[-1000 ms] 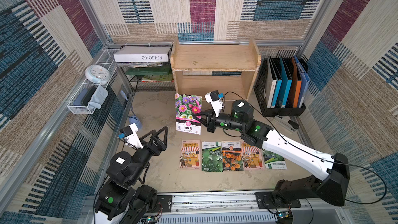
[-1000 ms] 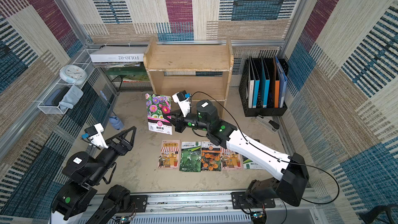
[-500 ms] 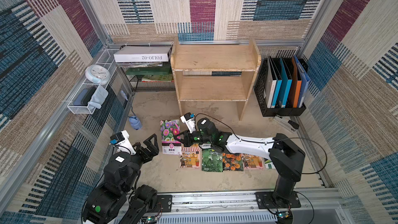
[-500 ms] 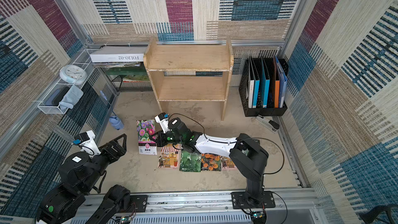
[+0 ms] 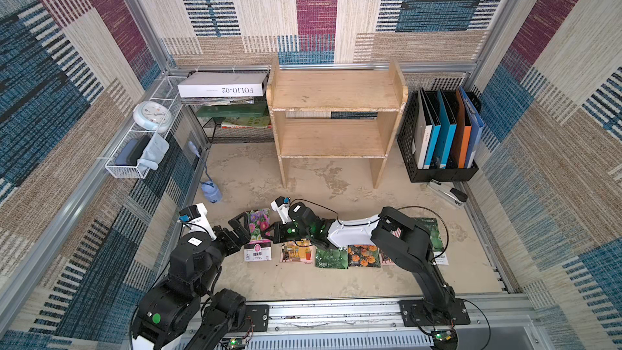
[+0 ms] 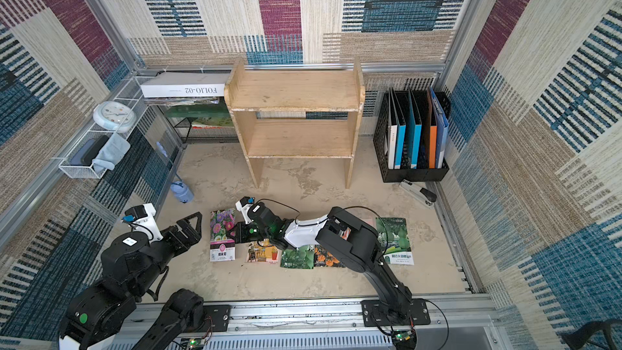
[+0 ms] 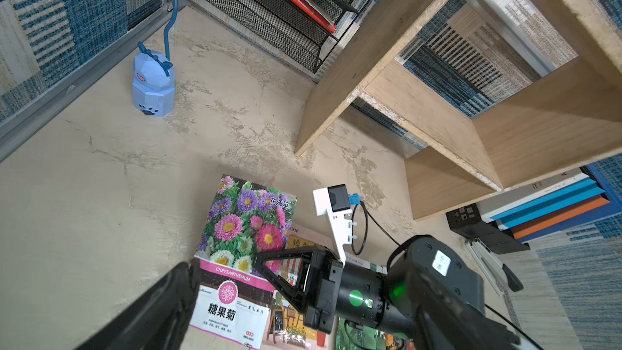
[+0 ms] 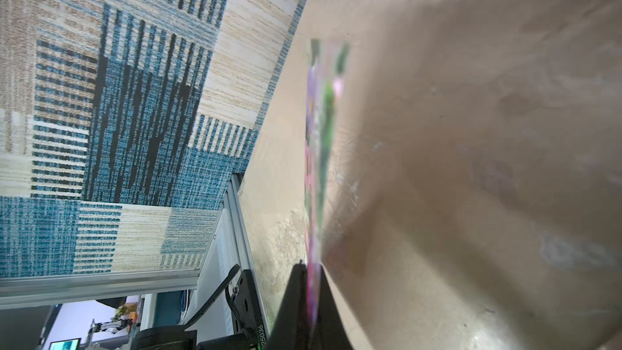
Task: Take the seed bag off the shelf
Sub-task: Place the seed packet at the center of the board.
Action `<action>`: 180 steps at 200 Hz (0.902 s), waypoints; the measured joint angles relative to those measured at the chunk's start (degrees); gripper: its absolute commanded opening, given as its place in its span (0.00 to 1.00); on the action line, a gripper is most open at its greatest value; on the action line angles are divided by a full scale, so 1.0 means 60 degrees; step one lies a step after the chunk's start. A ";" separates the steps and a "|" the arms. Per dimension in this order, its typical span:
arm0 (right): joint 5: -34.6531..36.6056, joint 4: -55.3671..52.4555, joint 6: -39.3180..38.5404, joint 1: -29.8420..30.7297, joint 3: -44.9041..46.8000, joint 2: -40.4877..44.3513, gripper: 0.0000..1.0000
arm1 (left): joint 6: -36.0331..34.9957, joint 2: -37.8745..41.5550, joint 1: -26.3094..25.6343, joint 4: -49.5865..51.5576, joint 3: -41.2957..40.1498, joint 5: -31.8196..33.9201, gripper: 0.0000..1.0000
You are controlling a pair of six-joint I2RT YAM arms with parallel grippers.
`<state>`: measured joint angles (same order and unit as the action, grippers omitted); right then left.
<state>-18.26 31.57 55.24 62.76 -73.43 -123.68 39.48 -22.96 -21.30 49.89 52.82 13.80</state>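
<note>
Bearings from the top views, 12 o'clock = back wall. Nearest, at 7 o'clock on the bench [image 6: 303, 281]: the left claw [image 6: 197, 228] is spread fully wide with nothing between its jaws, its tips just beside the left edge of the seed bag [image 6: 222, 230] but apart from it. The bag (purple and pink flowers above, white label panel below) sits face-up, low at the front of the bench at 7 o'clock from the shelf [image 6: 296, 136] and well apart from it. I cannot tell whether it rests fully flat. The right claw [image 6: 238, 232] reaches in from 3 o'clock and is clamped tight on the bag's right edge. In the right wrist view the bag shows edge-on, pinched between the dark fingers [image 8: 292, 297]. From the bag toward 3 o'clock runs a row of packets [image 6: 296, 257], partly under the right arm; a strip of bare bench shows between the bag's right edge and the nearest one. Farther back are a blue figurine [image 6: 181, 191] at 10 o'clock and a stapler [image 6: 417, 191] at 2 o'clock. Against the back wall the shelf stands at 12 o'clock, with a wire-mesh rack [image 6: 208, 132] touching its left side and a file holder [image 6: 414, 173] at 1 o'clock.
</note>
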 measured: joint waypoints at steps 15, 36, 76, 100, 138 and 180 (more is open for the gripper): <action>-0.0007 -0.0004 0.0226 0.0004 -0.0055 -0.0193 0.00 | 0.0011 -0.0025 0.0000 0.0007 -0.0025 -0.0044 0.99; -0.0036 -0.0025 0.0470 0.0000 -0.0211 -0.0448 0.00 | 0.0040 -0.0076 0.0000 0.0018 -0.0069 -0.0091 0.99; 0.0047 -0.0820 0.0743 0.0004 -0.0678 -0.0699 0.00 | 0.0044 -0.0076 0.0000 0.0029 -0.0117 -0.0229 0.99; 0.0291 -0.1734 0.0816 0.0007 -0.1100 -0.0801 0.02 | 0.0066 -0.0076 0.0000 0.0033 -0.0142 -0.0262 0.99; 0.0543 -0.2969 0.0889 0.0007 -0.1333 -0.0874 0.25 | 0.0073 -0.0058 0.0000 0.0047 -0.0204 -0.0291 0.99; 0.0612 -0.3162 0.0882 0.0011 -0.1501 -0.0845 0.49 | 0.0073 -0.0004 0.0000 0.0062 -0.0204 -0.0288 0.99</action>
<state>-14.59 12.60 60.53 62.83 -82.43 -128.75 39.92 -22.98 -21.30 50.26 51.59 12.08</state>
